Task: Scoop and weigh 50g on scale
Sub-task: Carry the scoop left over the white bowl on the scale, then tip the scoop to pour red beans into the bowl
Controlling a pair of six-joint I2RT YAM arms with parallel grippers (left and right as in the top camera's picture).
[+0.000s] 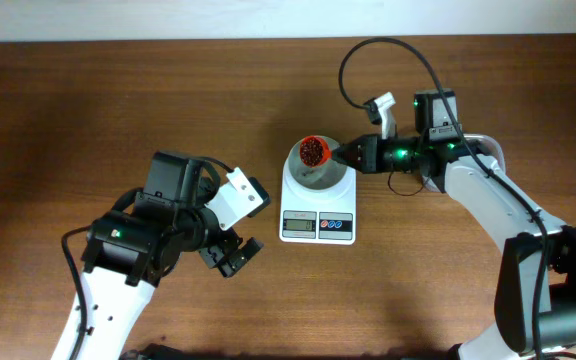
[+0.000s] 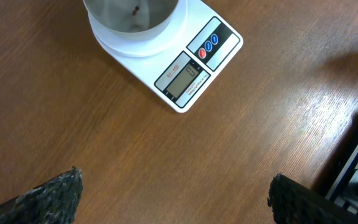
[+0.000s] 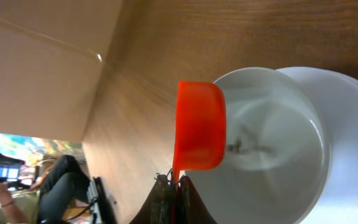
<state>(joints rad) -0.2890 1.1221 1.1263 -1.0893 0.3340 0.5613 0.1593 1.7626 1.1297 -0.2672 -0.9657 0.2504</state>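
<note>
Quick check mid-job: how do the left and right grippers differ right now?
The left gripper is open and empty; the right gripper is shut on the handle of the orange scoop. The left gripper hangs over bare table beside the scale; the right gripper sits by the bowl, holding the scoop of beans over its rim. Both are dark two-finger grippers.
</note>
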